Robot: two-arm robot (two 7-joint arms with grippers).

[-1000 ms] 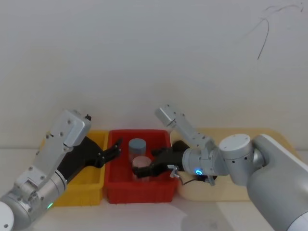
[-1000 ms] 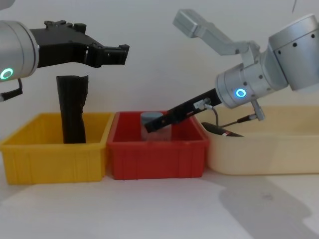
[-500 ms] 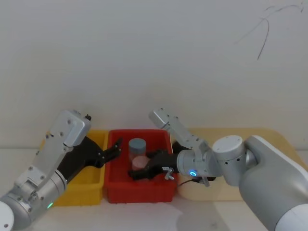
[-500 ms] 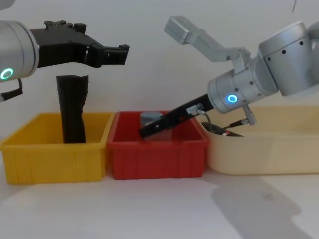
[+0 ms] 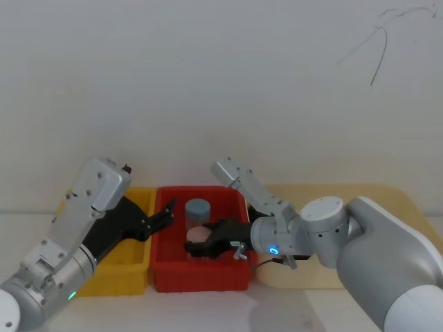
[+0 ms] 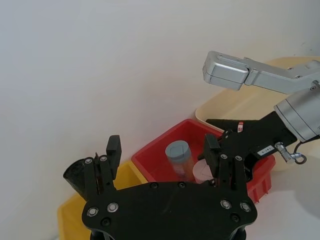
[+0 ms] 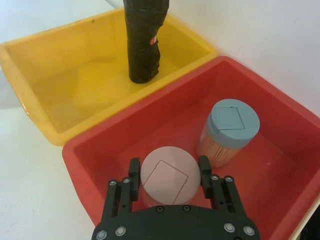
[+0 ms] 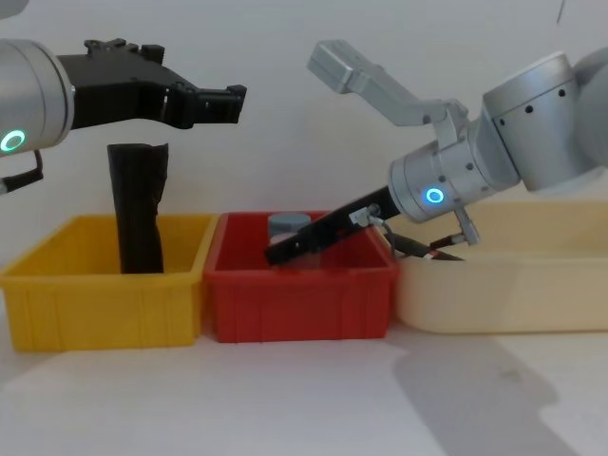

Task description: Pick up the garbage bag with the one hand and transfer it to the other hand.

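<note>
I see the garbage bag [image 8: 138, 207] standing upright in the yellow bin [image 8: 104, 285], leaning toward that bin's far side, with its red-and-white label band showing partway up in the right wrist view [image 7: 144, 37]. Nothing is touching it.

My left end effector [image 8: 233, 100] hangs above the yellow bin and the bag, well clear of the bag's top, its fingers [image 6: 113, 150] spread wide with nothing between them. Its wrist carries the green ring light [image 8: 11, 142].

Just beside the yellow bin sits the red bin [image 8: 299, 290], holding two upright jars: a blue-lidded jar [image 7: 229, 130] toward the back and a pink-lidded jar [image 7: 169, 177] nearer the front. My right end effector [image 7: 170, 182] reaches down into this red bin, and its fingers stand open on either side of the pink-lidded jar, very close to its sides; I cannot tell whether they touch it. The blue ring light [image 8: 434, 197] glows on that wrist.

Beyond the red bin, on the right, a cream tray [image 8: 503, 285] rests on the white surface [image 8: 304, 399].
</note>
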